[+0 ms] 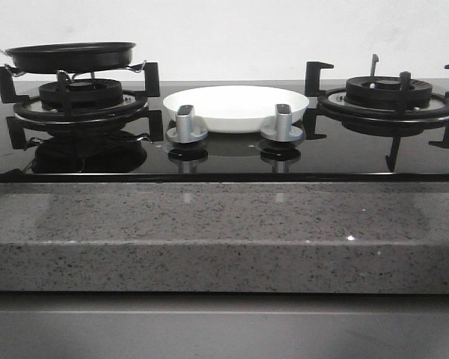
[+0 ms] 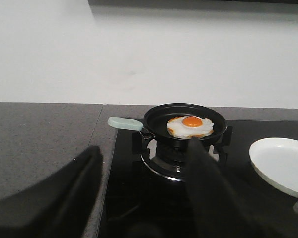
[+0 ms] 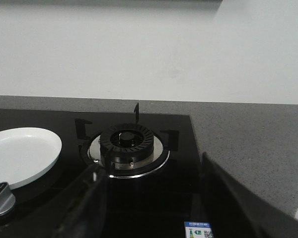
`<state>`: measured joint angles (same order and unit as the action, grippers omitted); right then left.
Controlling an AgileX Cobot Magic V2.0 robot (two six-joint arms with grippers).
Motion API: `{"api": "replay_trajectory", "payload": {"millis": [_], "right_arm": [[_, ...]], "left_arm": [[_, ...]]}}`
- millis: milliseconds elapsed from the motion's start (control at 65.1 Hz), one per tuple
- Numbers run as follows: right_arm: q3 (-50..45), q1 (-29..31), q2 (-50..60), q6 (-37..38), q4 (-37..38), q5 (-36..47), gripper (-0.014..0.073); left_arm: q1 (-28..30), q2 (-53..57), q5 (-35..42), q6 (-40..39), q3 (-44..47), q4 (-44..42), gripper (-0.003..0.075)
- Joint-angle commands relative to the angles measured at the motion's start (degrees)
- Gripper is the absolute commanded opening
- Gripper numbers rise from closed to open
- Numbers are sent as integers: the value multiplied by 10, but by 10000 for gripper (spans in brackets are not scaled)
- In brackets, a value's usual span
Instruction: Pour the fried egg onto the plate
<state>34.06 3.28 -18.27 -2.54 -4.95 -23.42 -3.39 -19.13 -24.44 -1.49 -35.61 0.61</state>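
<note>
One fried egg [image 2: 190,126] yolk-up, flat in black pan [image 2: 185,124] beside plate [image 2: 280,163].

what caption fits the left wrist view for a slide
Open left pincer faces a black pan holding the fried egg on the burner, empty white plate beside it.

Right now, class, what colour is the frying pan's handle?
Pale mint green; the handle shows best in the left wrist view.

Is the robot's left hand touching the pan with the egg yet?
Apart. In the left wrist view, the open left hand sits well back from the pan, with bare cooktop and burner between them. The fried egg lies inside the pan.
</note>
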Motion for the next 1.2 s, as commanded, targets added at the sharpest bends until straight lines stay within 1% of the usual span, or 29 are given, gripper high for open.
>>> {"api": "replay_trajectory", "payload": {"millis": [0, 276, 445, 507, 568, 753, 829, 891, 1029, 1075, 1183], "right_arm": [[21, 3, -11, -3, 9, 49, 508], [21, 3, -11, -3, 9, 48, 508], [21, 3, -11, -3, -11, 67, 508], [26, 3, -15, -3, -17, 60, 508], [40, 3, -28, -3, -26, 30, 508], [133, 3, -129, -9, -54, -128, 507], [169, 2, -179, -43, -82, -180, 507], [194, 2, -210, -81, -120, -212, 507], [238, -19, -289, -157, -220, -249, 507], [251, -29, -311, -167, -232, -256, 507], [286, -61, -374, -167, -233, -276, 507]], "left_arm": [[-3, -9, 50, -4, -15, -6, 552], [-3, -9, 50, -4, -15, -3, 494], [-3, -9, 50, -4, -15, -3, 451], [-3, -9, 50, -4, -15, -3, 436], [-3, -9, 50, -4, -15, -3, 419], [-3, -9, 50, -4, -15, -3, 371], [-3, -9, 50, -4, -15, -3, 350], [-3, -9, 50, -4, -15, -3, 337], [-3, -9, 50, -4, -15, -3, 306], [-3, -9, 50, -4, -15, -3, 296], [-3, -9, 50, -4, -15, -3, 273]]}}
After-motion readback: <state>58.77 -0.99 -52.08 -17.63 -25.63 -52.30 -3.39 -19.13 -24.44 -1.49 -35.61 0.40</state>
